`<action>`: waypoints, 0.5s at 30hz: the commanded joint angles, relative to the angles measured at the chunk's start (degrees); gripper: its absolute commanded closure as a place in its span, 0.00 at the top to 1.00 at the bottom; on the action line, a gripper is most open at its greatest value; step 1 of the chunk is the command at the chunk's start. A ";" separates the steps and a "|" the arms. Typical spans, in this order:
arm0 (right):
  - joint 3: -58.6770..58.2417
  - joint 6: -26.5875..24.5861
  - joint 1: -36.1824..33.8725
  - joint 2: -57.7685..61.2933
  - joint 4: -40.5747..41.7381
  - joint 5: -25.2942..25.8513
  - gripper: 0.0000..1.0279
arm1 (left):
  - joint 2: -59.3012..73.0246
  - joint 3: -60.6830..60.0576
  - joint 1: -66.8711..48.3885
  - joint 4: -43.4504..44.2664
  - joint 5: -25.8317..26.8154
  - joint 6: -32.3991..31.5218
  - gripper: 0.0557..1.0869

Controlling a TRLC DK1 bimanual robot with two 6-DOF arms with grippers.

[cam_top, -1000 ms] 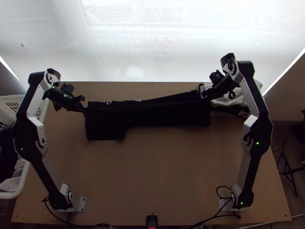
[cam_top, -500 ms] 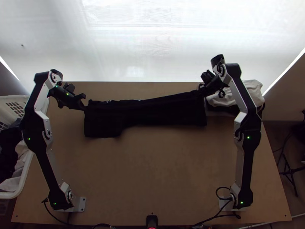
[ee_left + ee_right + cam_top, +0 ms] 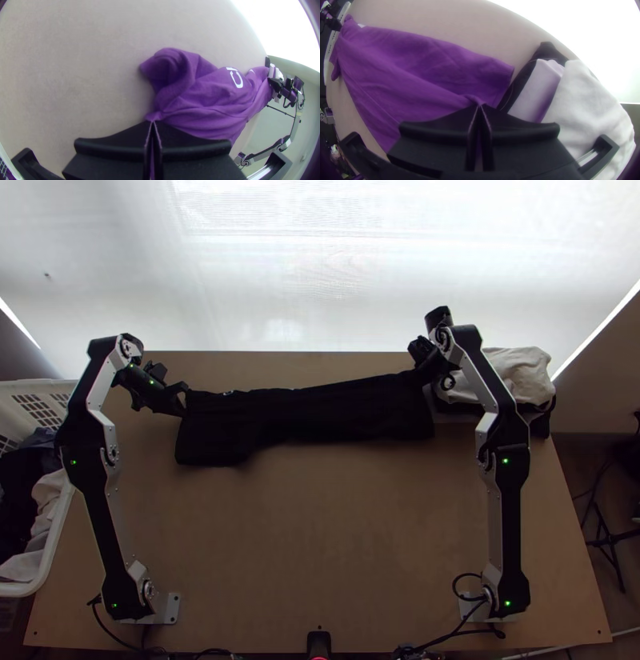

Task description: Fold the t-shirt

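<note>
Two grippers pinched the t-shirt (image 3: 320, 412), L gripper (image 3: 152, 122) & R gripper (image 3: 481, 106) each w/ fingers pressed tog. on a bit of its cloth, one near either end. We saw it as a long strip across the far half of the table (image 3: 344, 540), broader toward the L end. We judged it light, limp, not fragile, w/ little slip; best grip, we reckoned, was at edge corners, pulled level. We noted matte, prob. knit fabric w/ soft ridges, & rumpled white cloth (image 3: 590, 106) beside the R end.
</note>
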 commanded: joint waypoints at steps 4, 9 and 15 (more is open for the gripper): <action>-0.38 0.15 0.06 2.10 3.73 2.49 0.03 | 1.43 0.53 0.17 0.24 -0.74 0.83 0.03; -3.01 2.44 0.24 -1.42 3.73 2.75 0.84 | 0.29 0.53 0.17 0.24 -0.74 1.62 0.03; -9.08 2.88 0.94 -11.79 3.73 3.45 0.97 | -0.85 0.44 -0.62 0.51 -0.74 3.55 0.04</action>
